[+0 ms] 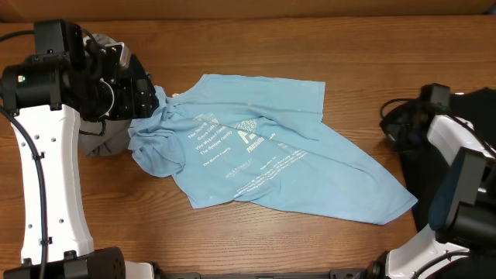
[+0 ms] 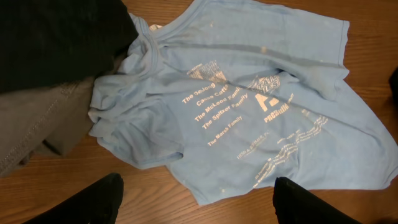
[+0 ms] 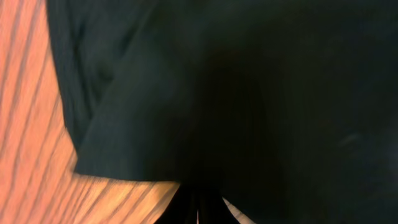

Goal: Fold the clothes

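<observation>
Lying open and wrinkled on the wooden table (image 1: 325, 46), the light blue T-shirt (image 1: 271, 147) is not folded yet: its white lettering faces up, and the collar side is bunched into a heap, while the lower part spreads flat but askew. As I judge it, the task is at its beginning; the shirt needs smoothing, then the sleeves and body must be folded, and the other pieces wait after it. A grey garment (image 1: 105, 139) lies crumpled just beside the bunched collar end of the T-shirt, partly under the left arm, and a black garment (image 3: 249, 81) lies right next to the T-shirt on the opposite side, beyond its hem. The left gripper (image 2: 198, 202) hangs above the T-shirt with its jaws spread wide and nothing between them. The right gripper (image 3: 200, 205) is over the black garment; the wrist view is dark and blurred, but its jaws are closed. No basket, box or other container shows anywhere.
</observation>
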